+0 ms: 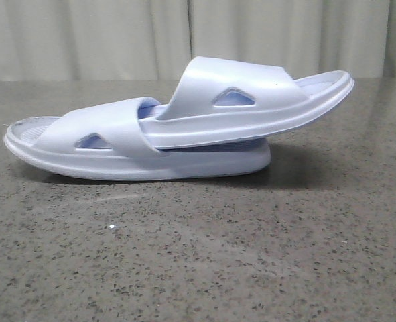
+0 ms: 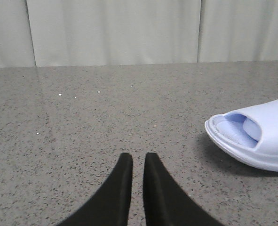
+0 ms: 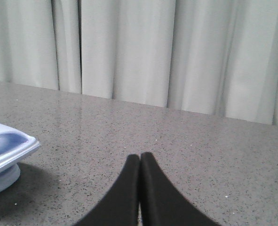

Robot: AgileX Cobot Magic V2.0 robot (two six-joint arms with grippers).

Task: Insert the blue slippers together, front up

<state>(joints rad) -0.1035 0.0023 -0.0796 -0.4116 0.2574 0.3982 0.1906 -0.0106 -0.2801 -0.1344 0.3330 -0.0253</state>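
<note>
The blue slippers lie nested in the middle of the table. The lower slipper (image 1: pixel 63 137) rests flat on its sole. One end of the upper slipper (image 1: pixel 251 100) is pushed under the lower one's strap, and its other end sticks out to the right, tilted up. Neither gripper shows in the front view. My left gripper (image 2: pixel 138 157) hovers low over bare table with a narrow gap between its fingers and nothing in it; one slipper end (image 2: pixel 256 136) lies off to its side. My right gripper (image 3: pixel 140 156) is shut and empty, with the raised slipper end (image 3: pixel 7 146) off to its side.
The grey speckled stone table (image 1: pixel 198 268) stretches around the slippers. A pale curtain (image 1: pixel 117 33) hangs behind the table's far edge.
</note>
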